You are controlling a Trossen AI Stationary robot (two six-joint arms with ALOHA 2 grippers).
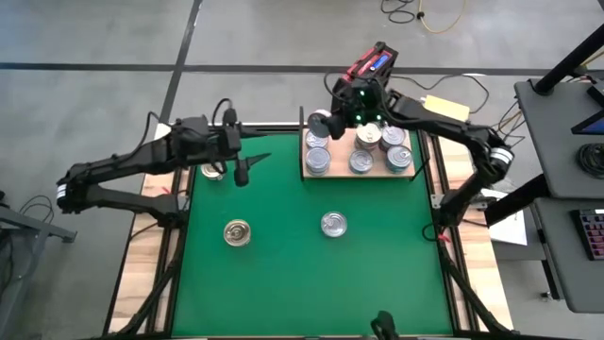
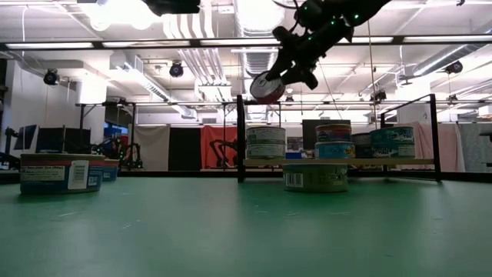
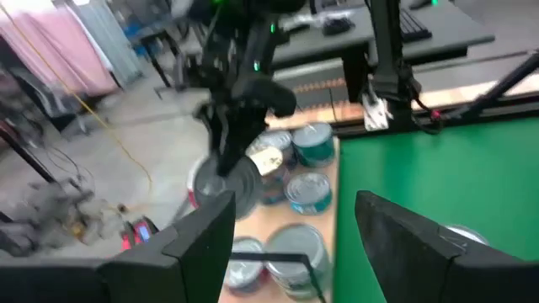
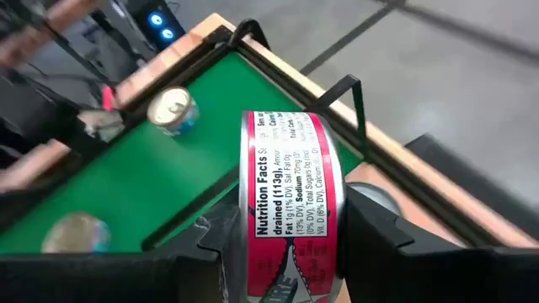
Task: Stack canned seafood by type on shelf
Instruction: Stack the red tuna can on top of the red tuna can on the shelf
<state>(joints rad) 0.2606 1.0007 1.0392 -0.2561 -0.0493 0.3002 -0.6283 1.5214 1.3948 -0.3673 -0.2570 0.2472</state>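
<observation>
1. Green mat [image 1: 311,274]: covers the centre of the overhead frame, bounded by the wooden table frame [image 1: 142,255].
2. Left arm [image 1: 123,170]: reaches in from the left edge of the overhead frame. The left gripper [image 1: 247,157] sits over the mat's upper left; its fingers [image 3: 198,244] stand apart with nothing between them.
3. Right arm [image 1: 453,127]: enters from the right and bends toward the upper centre. The right gripper [image 1: 326,121] hangs at the shelf's upper left corner, clamped on a red-labelled can [image 4: 290,210]; in the table-level frame this can [image 2: 267,87] hangs tilted, clear above the shelf.
4. Shelf [image 1: 359,175]: pale wooden board at upper centre of the overhead frame, on the mat's far edge. It carries the shelved cans [image 1: 363,151] in close rows, some stacked two high in the table-level frame.
5. Loose cans on the mat, well apart from one another: a gold-lidded can [image 1: 237,232] at lower left of centre, a silver-lidded can [image 1: 333,224] at centre, and a third can [image 1: 213,171] at the mat's upper left edge, just beside the left gripper.
</observation>
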